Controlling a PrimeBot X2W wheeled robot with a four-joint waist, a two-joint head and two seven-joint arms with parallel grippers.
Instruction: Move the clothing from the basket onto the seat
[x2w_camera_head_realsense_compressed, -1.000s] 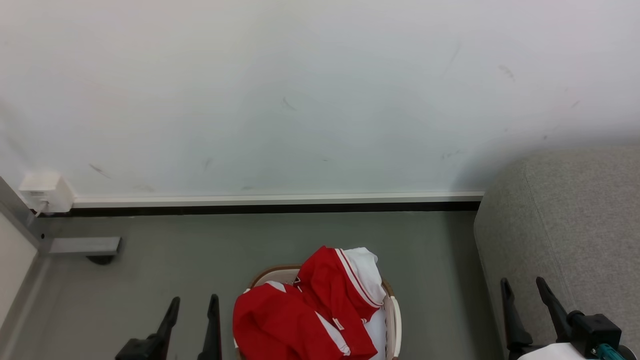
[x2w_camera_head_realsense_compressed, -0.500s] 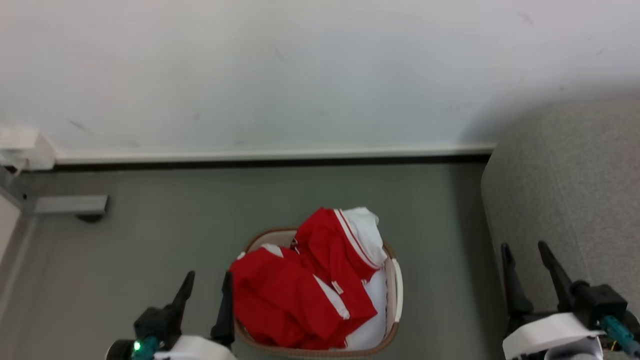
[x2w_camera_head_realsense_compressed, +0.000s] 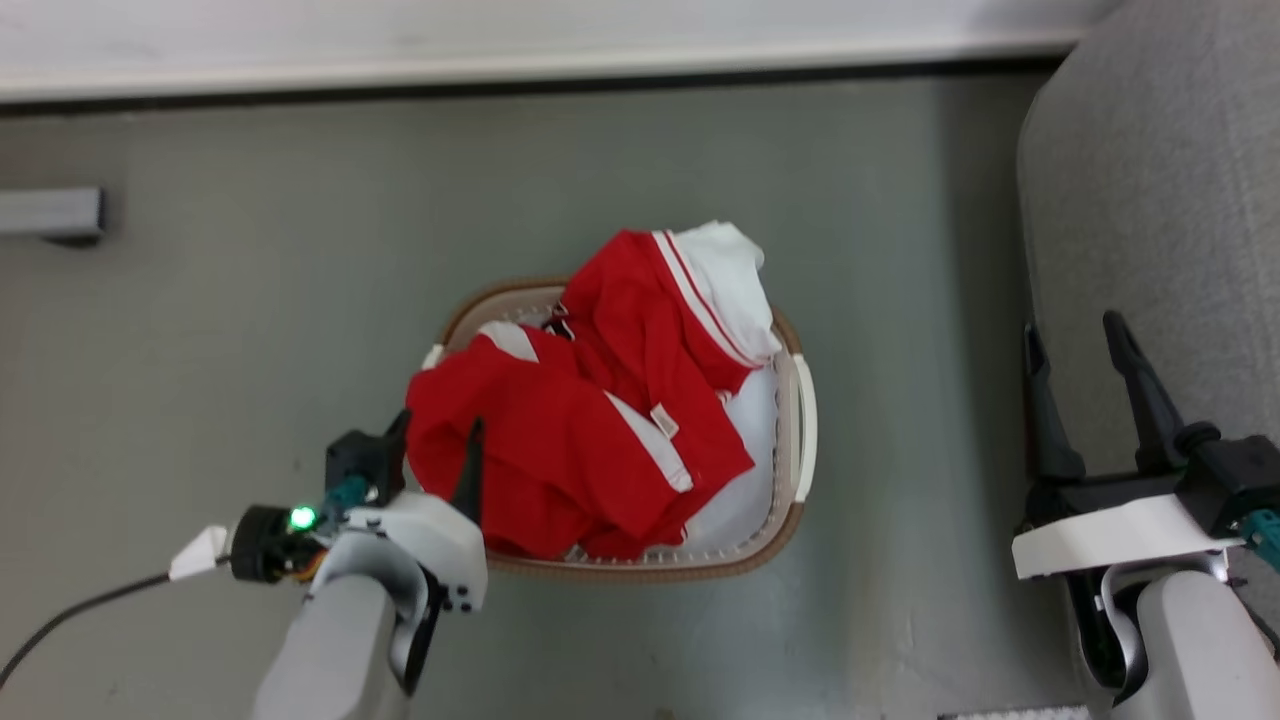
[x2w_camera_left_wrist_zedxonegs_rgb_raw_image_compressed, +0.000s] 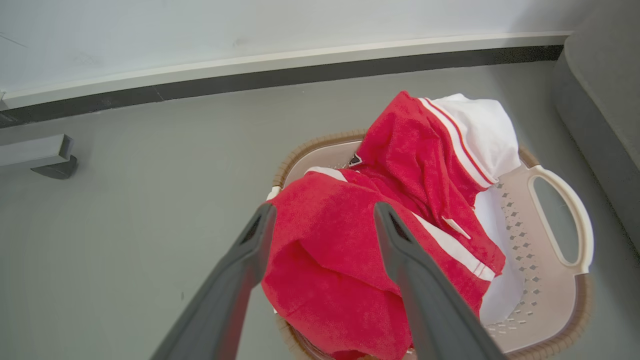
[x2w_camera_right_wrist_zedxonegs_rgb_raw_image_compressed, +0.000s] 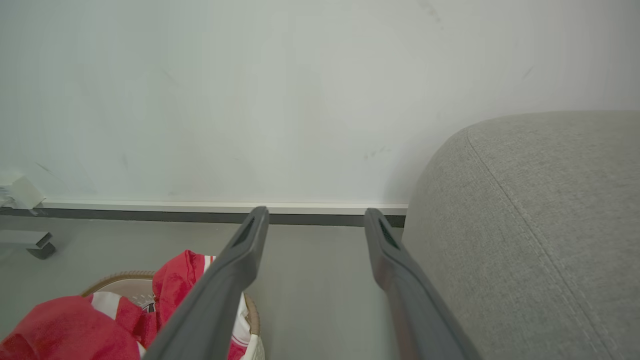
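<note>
Over the last second the head camera tipped downward. The wall that had filled the upper frame slid away to a thin strip at the top, and the basket (x2w_camera_head_realsense_compressed: 806, 420) rose from the bottom edge to the middle of the frame. That shift belonged to the camera, not to the basket, which sat on the same patch of grey floor (x2w_camera_head_realsense_compressed: 250, 300).

The real change was the left tool (x2w_camera_head_realsense_compressed: 438, 440). It had been at the lower left, beside the basket and apart from the fabric. It then came in over the basket's left rim, and its spread fingers stood either side of the left lobe of the clothing (x2w_camera_head_realsense_compressed: 560, 440). In the left wrist view the red mound bulged between the two fingers at lower centre. Nothing was pinched yet, and whether the tips already touched the cloth could not be judged for certain from these angles.

The clothing lay heaped in the basket, with a red-and-white fold draped over the upper right rim. None of it was on the seat (x2w_camera_head_realsense_compressed: 1150, 200), which filled the right edge of the frame.

The right tool (x2w_camera_head_realsense_compressed: 1072, 340) hung spread and empty at the lower right, in front of the seat, much as before.

The reach seemed nearly complete. Closing on the red lobe looked like the next step, with every garment still to be carried.
</note>
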